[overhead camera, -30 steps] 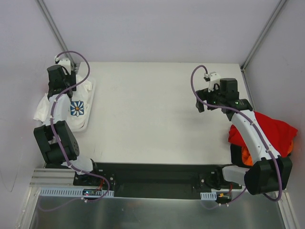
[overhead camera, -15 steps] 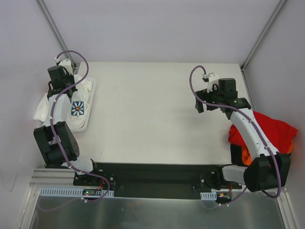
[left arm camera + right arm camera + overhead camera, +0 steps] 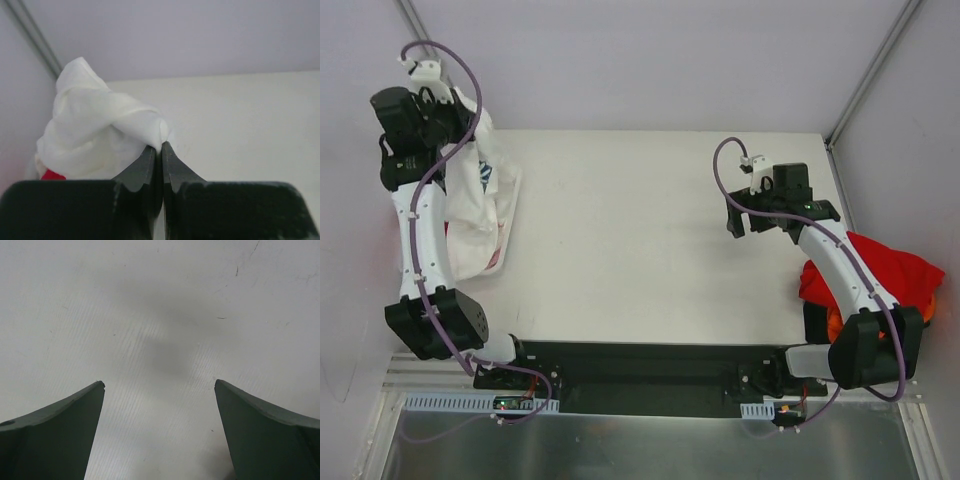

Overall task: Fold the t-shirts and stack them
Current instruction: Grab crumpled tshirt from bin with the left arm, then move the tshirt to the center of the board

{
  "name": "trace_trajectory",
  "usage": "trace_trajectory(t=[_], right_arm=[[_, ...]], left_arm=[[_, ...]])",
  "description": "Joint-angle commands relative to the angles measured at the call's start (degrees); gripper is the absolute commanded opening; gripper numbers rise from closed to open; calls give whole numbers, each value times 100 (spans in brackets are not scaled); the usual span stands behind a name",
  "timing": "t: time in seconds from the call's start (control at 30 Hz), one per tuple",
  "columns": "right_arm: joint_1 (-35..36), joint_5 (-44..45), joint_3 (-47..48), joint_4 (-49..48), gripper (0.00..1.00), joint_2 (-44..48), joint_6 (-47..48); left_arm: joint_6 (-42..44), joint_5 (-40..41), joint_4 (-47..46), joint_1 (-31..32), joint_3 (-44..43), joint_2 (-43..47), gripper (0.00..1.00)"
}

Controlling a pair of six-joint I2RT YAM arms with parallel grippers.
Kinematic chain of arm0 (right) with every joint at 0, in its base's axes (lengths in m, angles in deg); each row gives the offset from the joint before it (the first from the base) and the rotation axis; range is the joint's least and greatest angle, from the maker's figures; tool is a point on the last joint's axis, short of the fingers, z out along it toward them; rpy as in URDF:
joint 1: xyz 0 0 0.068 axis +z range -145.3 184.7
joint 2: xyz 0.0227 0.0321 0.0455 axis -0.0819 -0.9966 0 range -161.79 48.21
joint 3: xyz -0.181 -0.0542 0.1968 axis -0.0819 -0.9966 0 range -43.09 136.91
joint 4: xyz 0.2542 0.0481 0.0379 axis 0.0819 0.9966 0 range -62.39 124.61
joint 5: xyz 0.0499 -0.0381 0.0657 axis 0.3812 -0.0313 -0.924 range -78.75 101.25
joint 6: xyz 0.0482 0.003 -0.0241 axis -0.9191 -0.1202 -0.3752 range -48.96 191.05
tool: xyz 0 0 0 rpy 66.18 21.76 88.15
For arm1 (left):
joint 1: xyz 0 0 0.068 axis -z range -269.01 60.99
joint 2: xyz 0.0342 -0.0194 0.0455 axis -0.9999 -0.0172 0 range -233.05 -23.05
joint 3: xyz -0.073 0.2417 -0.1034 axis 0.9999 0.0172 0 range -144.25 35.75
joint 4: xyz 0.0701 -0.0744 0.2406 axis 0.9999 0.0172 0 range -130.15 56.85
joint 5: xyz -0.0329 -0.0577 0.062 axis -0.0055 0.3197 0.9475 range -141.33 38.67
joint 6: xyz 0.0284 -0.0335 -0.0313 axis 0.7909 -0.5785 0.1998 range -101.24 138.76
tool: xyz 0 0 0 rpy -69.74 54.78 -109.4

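Observation:
My left gripper [image 3: 455, 112] [image 3: 161, 146] is raised at the far left corner and shut on a fold of the white t-shirt [image 3: 472, 215] [image 3: 95, 135]. The shirt hangs from the gripper down to the table's left edge, and a bit of blue print [image 3: 486, 176] shows on it. A small red patch [image 3: 493, 258] [image 3: 50, 175] shows at its lower end. My right gripper [image 3: 736, 216] [image 3: 160, 385] stands open over bare table with nothing between its fingers. A red t-shirt [image 3: 895, 270] lies crumpled at the right edge, behind the right arm, with orange cloth [image 3: 838, 326] under it.
The white table [image 3: 640, 250] stretches between the two arms. Pale walls with metal corner posts [image 3: 435, 60] close in the back and sides. The black base rail [image 3: 650, 375] runs along the near edge.
My left gripper shut on the white t-shirt and lifted it up and towards the back left, so the shirt now hangs stretched out. The right arm shifted only slightly.

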Motion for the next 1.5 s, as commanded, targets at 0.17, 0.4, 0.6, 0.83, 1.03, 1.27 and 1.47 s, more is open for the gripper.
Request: trace_trajectory(t=[0.17,0.4,0.6,0.83,1.03,1.27,1.47], right_arm=[[22,-110,285,93,97,47,103],[40,-163,303,119,97,12,112],[40,-128,320,119,97,47,76],[31,-31,241,5,97,275,50],[40,-128,276,75,96,214,59],[40,-154,294,84,96,170,68],[49,-189,285,110,96,135,85]], left_arm=[[-2366,-2473,-269,275,-2697,164,0],[-3027,-3810,-269,1432,-2745,-153,0],[-2483,-3706,-199,2138,-1672,-170,0],[-2166,-3337,-32,2445,-1391,-425,0],[-1604,-2897,153,2867,-619,-425,0],[-1172,-2475,460,3394,-265,-793,0],[-1076,-2282,601,3940,-731,-1180,0]])
